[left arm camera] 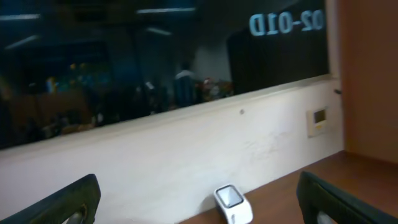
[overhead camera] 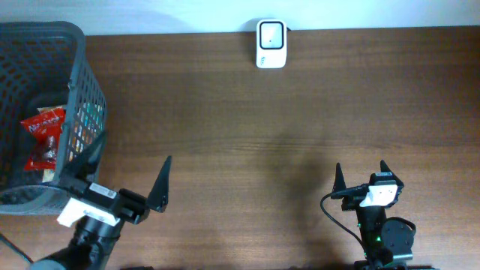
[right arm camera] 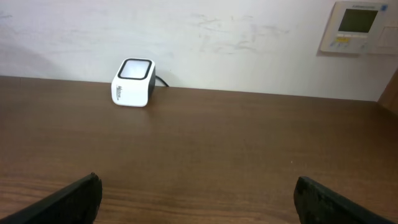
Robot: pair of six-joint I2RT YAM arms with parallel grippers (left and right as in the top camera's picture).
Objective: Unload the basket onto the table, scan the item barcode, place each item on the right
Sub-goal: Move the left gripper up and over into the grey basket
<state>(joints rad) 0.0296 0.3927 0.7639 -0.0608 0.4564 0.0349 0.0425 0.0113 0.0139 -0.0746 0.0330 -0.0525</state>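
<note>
Over the table (overhead camera: 300,112), the overhead view records a dark mesh basket (overhead camera: 84,82) at the left edge. It holds a red snack packet (overhead camera: 43,139), with other packaged goods showing through the mesh. A white barcode scanner (overhead camera: 271,34) sits at the far edge, well apart from the basket.

The left hand (overhead camera: 133,154) lies at the basket's near corner, jaws spread wide and holding nothing. One finger overlaps the basket in this view; contact cannot be confirmed. The right hand (overhead camera: 361,169), at the near right, is likewise spread and empty.

Left wrist view: dark fingers (left arm camera: 62,202) occupy the bottom corners, with the scanner seen between them beneath a dark window (left arm camera: 155,62).

Right wrist view: the fingers stand wide apart with bare table between them. The scanner is far left by the wall, and a wall control panel (right arm camera: 359,26) is at upper right.
</note>
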